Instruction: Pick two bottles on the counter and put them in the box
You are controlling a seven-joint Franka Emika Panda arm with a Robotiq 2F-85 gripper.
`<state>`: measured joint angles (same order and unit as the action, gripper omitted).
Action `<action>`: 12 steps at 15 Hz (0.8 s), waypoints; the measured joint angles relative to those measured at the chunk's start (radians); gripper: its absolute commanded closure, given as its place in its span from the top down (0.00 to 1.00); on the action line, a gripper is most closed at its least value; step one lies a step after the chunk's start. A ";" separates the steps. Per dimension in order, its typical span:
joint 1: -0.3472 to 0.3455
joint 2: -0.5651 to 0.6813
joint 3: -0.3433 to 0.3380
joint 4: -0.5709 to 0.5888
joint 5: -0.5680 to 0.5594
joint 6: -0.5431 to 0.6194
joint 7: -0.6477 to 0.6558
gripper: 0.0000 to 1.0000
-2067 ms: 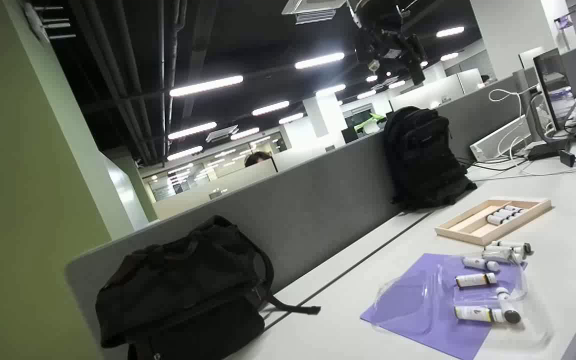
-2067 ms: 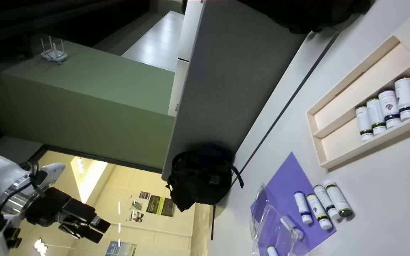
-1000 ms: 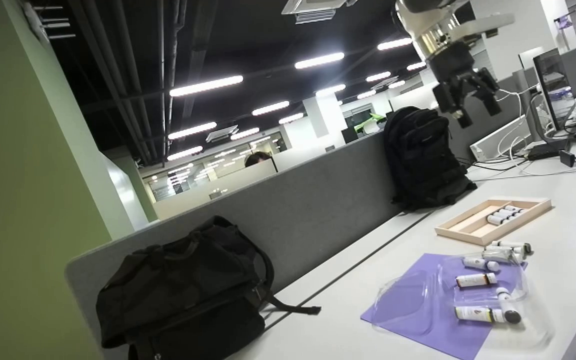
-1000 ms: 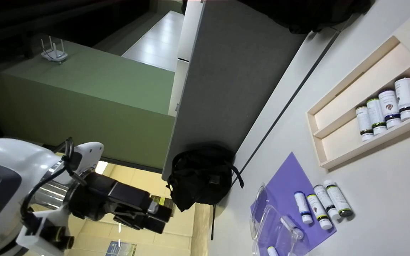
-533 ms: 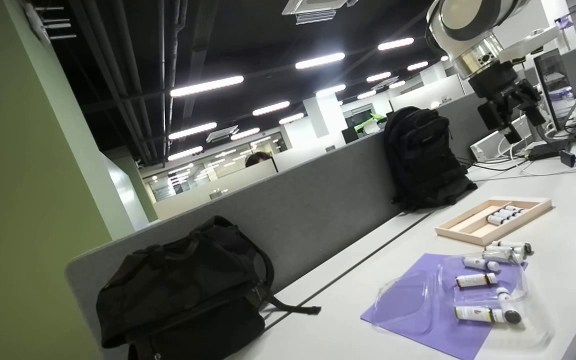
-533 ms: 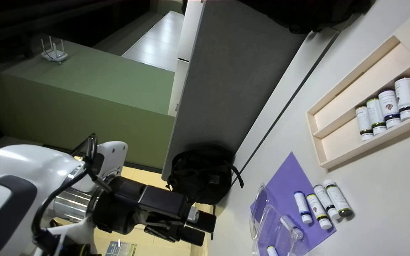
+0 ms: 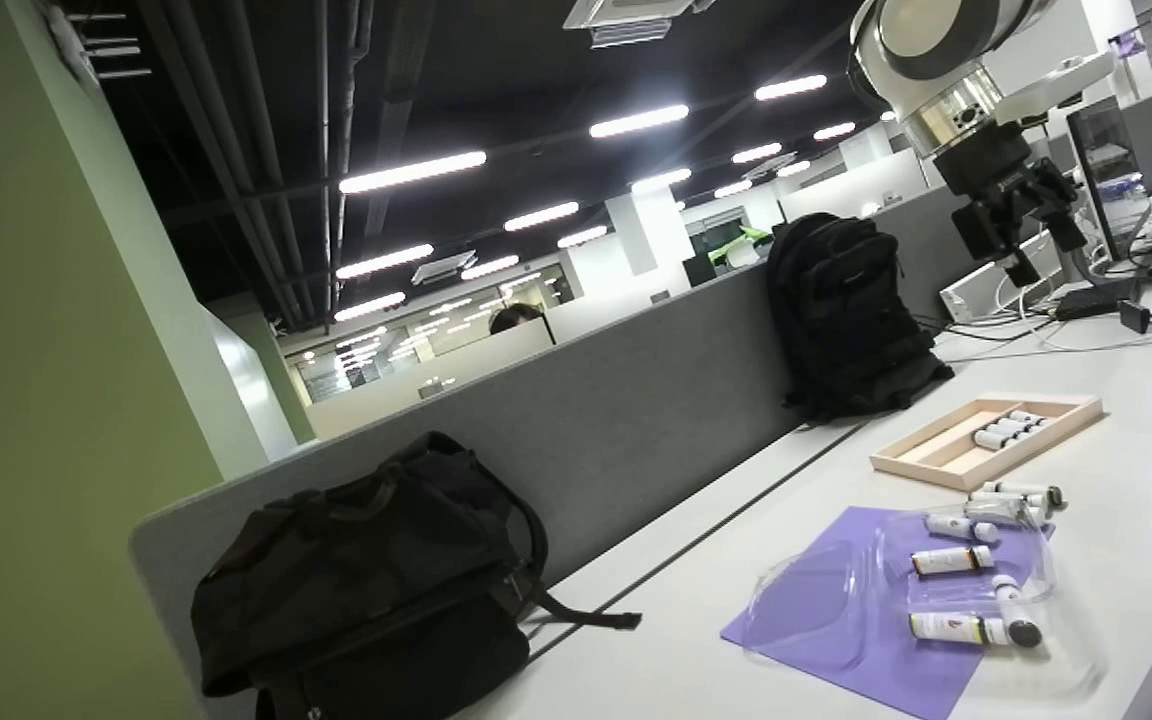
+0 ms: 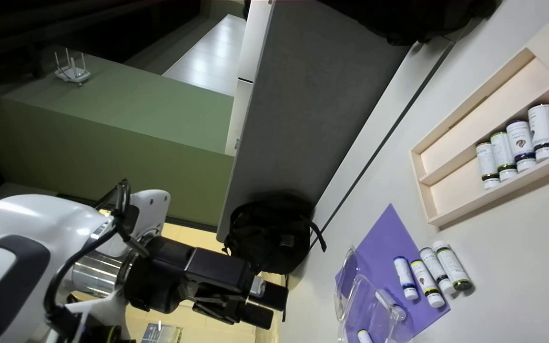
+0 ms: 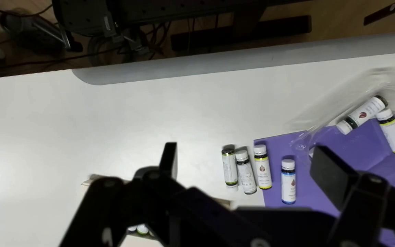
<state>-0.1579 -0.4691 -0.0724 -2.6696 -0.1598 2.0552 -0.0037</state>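
Observation:
My gripper is open and empty, with its fingers wide apart in the wrist view. In both exterior views the gripper hangs well above the counter. Several whitish bottles lie on their sides, some on the mat and some on bare counter. Between the fingers in the wrist view are a blue-banded bottle, a yellow-banded bottle and two bottles side by side. The box, a light-wood tray, holds several bottles in one compartment. The gripper hides most of it in the wrist view.
A purple mat carries clear plastic shells, with more bottles in or beside them. Black backpacks lean on the grey partition. A monitor and cables stand at the far end.
My gripper has come down toward the counter and toward the bottles and tray over the last two seconds. It is almost still over the last half second. The bottles and tray have not moved.

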 measured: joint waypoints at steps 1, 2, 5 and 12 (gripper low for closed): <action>-0.001 0.005 -0.001 0.000 -0.001 0.015 0.000 1.00; -0.001 0.018 -0.004 0.001 -0.001 0.051 0.000 1.00; -0.009 0.111 -0.020 0.018 -0.003 0.241 0.000 1.00; -0.008 0.410 -0.035 0.217 0.010 0.399 -0.006 1.00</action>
<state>-0.1660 -0.0595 -0.1072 -2.4523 -0.1494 2.4541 -0.0095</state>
